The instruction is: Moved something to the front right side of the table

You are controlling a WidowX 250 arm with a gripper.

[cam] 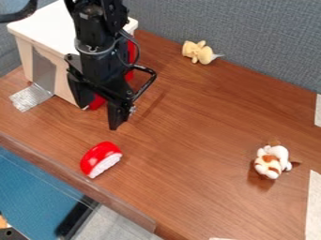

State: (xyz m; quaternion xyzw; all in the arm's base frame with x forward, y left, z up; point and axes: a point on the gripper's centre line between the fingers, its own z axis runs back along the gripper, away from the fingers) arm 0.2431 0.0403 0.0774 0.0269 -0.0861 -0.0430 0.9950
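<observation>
You're holding the gripper (99, 118) with its fingers spread, pinching nothing. The red-and-white toy (99, 158), likely your target, is lying near the table's (188, 136) front edge; you're needing to straddle it squarely before closing.

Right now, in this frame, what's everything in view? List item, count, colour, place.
table: one, brown, centre
box: one, white top, beige side, upper left
tape: one piece, silver, box's foot
red object: one, red, beside box, behind arm
sushi-like toy: one, red and white, near edge
small toy: one, pale yellow, by partition
plush toy: one, white and brown, right
partition: grey-blue, back
white strips: right edge
arm: one, black, upper left
end effector: one, black, above table
</observation>
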